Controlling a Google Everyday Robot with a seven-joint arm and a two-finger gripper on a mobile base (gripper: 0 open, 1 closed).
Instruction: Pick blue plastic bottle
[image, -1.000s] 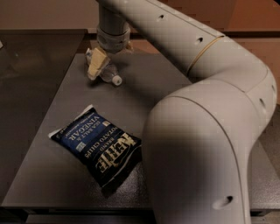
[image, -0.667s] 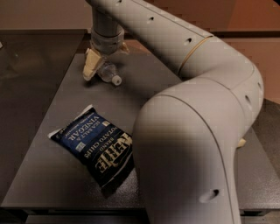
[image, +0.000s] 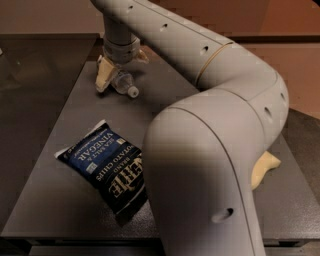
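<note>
The blue plastic bottle (image: 122, 83), small and clear with a white cap (image: 133, 92), lies on its side at the far left of the dark table (image: 60, 200), cap pointing toward me. My gripper (image: 121, 67) is low over it. One cream finger (image: 102, 75) stands just left of the bottle and the other (image: 141, 55) behind it on the right. The jaws stand open astride the bottle's body, and the bottle rests on the table.
A dark blue chip bag (image: 107, 167) lies flat on the near left part of the table. My large grey arm (image: 215, 150) covers the table's middle and right. A cream object (image: 265, 167) shows at the right, behind the arm.
The gripper has shifted slightly left and settled lower around the bottle, and the arm has swung with it. The bottle and the chip bag have not moved.
</note>
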